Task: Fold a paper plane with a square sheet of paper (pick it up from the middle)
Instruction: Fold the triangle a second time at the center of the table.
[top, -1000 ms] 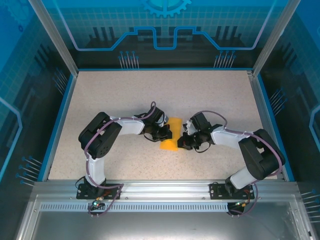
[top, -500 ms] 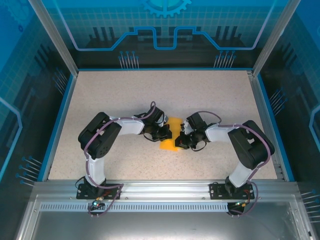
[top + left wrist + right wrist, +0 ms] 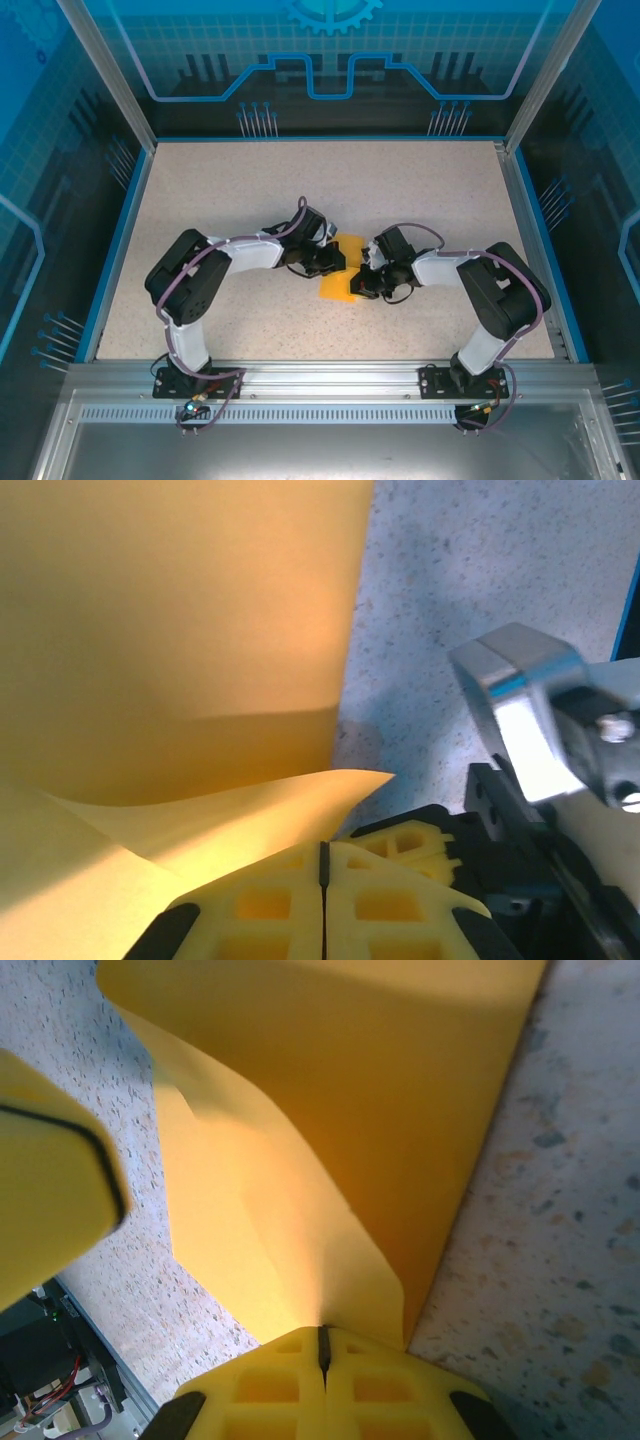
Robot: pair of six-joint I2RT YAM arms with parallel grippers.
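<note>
Curled orange-yellow sheet on speckled tabletop

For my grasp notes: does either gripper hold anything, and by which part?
Both pinch the square sheet of paper: left gripper at a lifted edge, right gripper at the opposite raised edge.

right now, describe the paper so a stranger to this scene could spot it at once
On the speckled beige table, look to the middle, where the left gripper and right gripper meet. The thin orange-yellow sheet of paper lies there, partly folded, gripped by both, the only bright flat sheet there.
</note>
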